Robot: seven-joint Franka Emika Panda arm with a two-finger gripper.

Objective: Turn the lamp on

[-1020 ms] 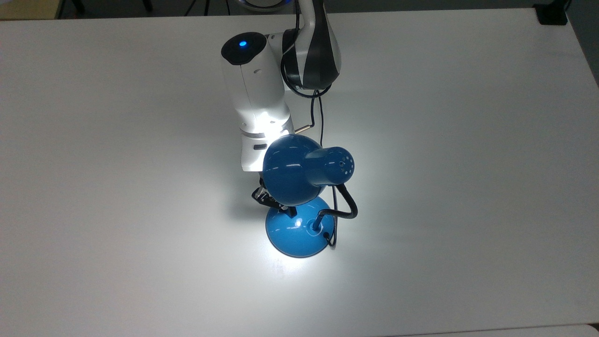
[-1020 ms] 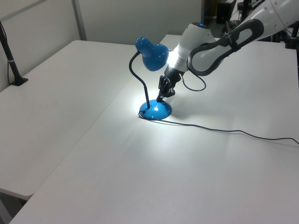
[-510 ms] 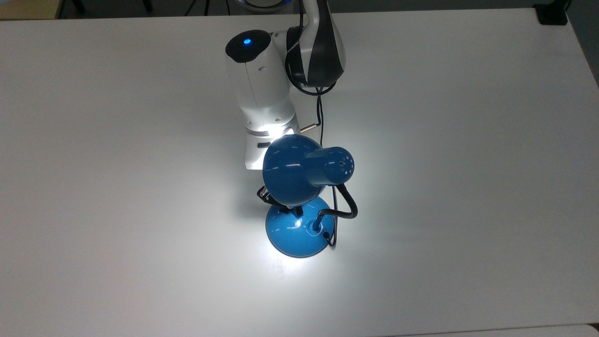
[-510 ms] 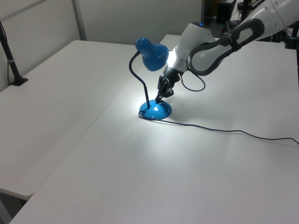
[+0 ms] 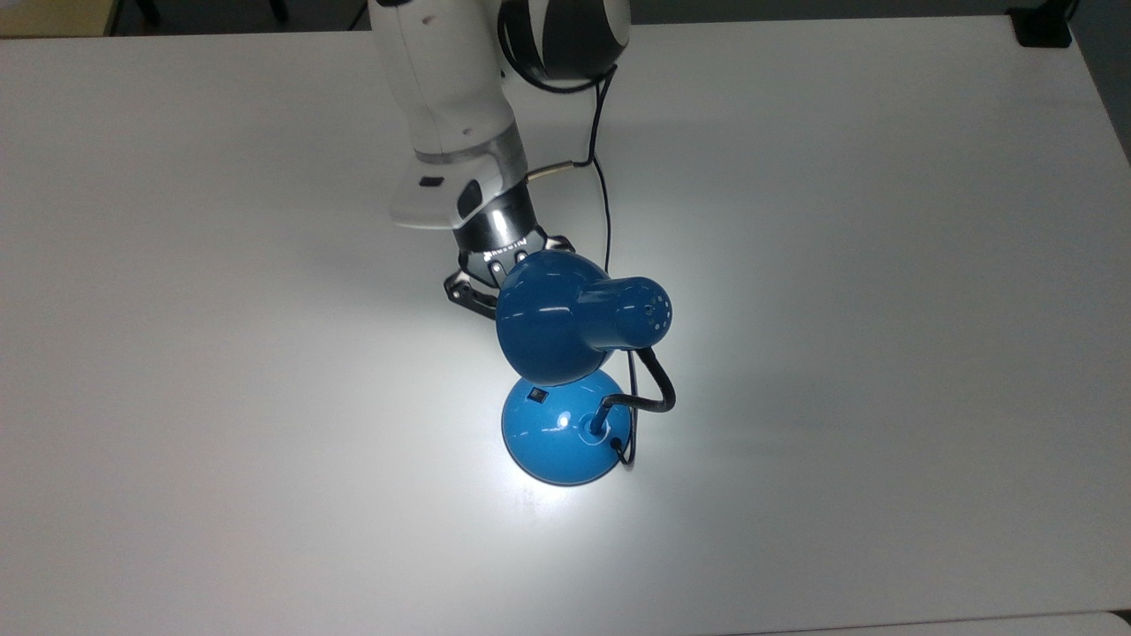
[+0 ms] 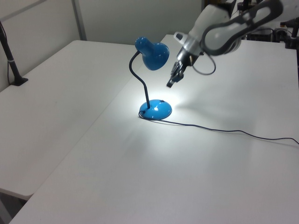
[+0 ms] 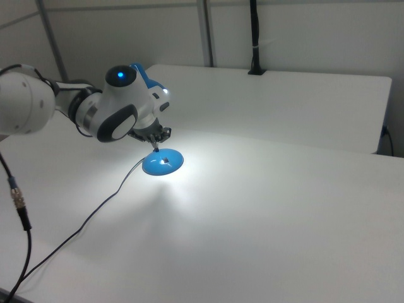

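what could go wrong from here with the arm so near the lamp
The lamp is lit, and the gripper hangs beside the shade; a careless swing could knock it and tip the lamp. The cord trails loose across the table, so a low sweep might snag it and drag the base.

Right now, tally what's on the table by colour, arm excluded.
Blue: 1, the lamp, lit
Black: 1, its cord trailing across the table
Total: 2
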